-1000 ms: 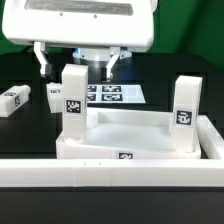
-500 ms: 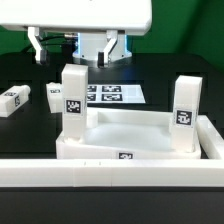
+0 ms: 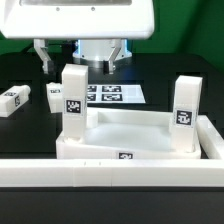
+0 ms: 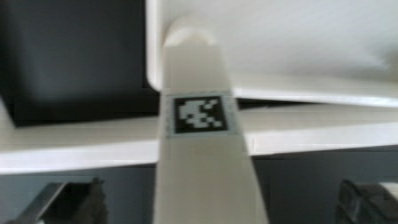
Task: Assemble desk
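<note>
White moulded plastic, smooth and matte: the wide rectangular rimmed tabletop [image 3: 110, 148] lies on the black table [image 3: 25, 130] behind a long white bar [image 3: 110, 172], with two square tagged legs [image 3: 184, 105] upright at its front corners. Over the exterior view's left leg [image 3: 72, 98] hangs the two-finger gripper [image 3: 80, 58], jaws apart, empty.

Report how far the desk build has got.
Done: the left upright leg and right upright leg, by the exterior view's sides, stand in the tabletop. In hand: nothing; the gripper hovers open and empty above the left upright leg. Left: one loose leg and a second loose leg lie unfitted on the black table.
</note>
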Robot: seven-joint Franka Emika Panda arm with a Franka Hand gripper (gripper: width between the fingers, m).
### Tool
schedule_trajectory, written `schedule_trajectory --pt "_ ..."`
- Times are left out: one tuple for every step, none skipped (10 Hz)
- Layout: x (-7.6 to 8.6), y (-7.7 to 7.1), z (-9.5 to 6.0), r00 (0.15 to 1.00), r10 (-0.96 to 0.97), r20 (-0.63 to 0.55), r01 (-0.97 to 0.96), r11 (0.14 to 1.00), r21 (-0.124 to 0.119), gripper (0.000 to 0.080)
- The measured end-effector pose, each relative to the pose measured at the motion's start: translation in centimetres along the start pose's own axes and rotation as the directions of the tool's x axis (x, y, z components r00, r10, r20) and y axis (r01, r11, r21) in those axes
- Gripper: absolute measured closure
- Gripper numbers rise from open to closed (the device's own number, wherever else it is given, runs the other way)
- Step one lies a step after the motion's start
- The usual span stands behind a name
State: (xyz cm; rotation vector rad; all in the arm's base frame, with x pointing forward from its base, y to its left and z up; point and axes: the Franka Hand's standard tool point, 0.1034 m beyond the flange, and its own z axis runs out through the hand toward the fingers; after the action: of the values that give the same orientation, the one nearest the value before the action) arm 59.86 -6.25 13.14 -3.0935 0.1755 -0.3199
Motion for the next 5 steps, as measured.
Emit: schedule_trajectory --pt "-0.31 -0.03 0.45 0.997 0.002 0.073 -0.003 1.0 0.014 0.015" --pt "-0.41 0.08 0.72 0.994 0.003 0.113 -0.006 1.0 0.02 0.015" --pt "-1.0 0.11 0.9 0.979 -0.004 0.202 -0.003 0.999 0.032 0.015" --pt "-0.83 0.32 0.92 0.967 -0.004 0.254 -0.007 0.999 0.04 0.015" --pt "-0.29 0.34 0.99 0.973 -0.005 0.229 -0.004 0.999 0.035 0.015"
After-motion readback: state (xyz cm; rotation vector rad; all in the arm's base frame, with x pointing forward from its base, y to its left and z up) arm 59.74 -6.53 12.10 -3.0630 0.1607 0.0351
